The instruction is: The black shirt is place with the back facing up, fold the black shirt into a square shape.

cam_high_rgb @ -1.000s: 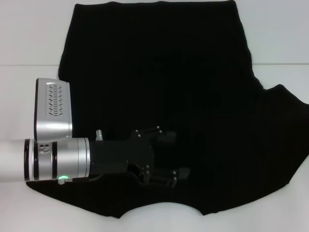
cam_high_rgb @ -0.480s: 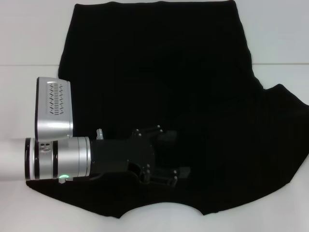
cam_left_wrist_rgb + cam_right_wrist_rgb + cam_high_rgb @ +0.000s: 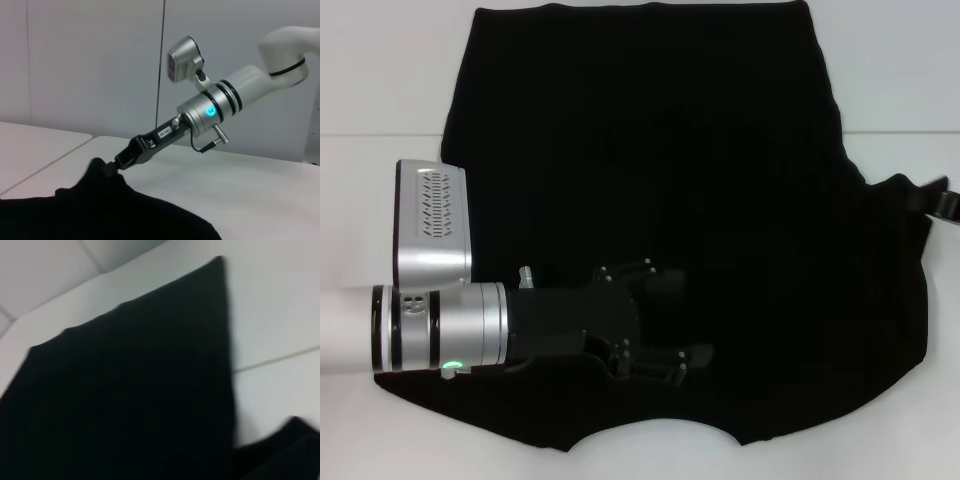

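Note:
The black shirt point(image 3: 650, 150) lies spread on the white table, its curved neckline point(image 3: 650, 432) at the near edge. My left gripper point(image 3: 685, 320) rests low over the shirt's near middle, reaching in from the left, fingers apart and holding nothing. At the right edge my right gripper point(image 3: 942, 202) is shut on the tip of the shirt's right sleeve point(image 3: 905, 200), which is raised off the table. The left wrist view shows that right gripper point(image 3: 112, 164) pinching the lifted cloth point(image 3: 100, 215). The right wrist view is filled with the shirt's body point(image 3: 125, 390).
Bare white table point(image 3: 380, 80) surrounds the shirt on the left, right and near sides. A seam line point(image 3: 900, 133) crosses the tabletop. Grey wall panels point(image 3: 90, 60) stand behind the table in the left wrist view.
The right gripper has come into view at the right edge, and the right sleeve, flat before, is now pulled up and inward. The left arm has not moved.

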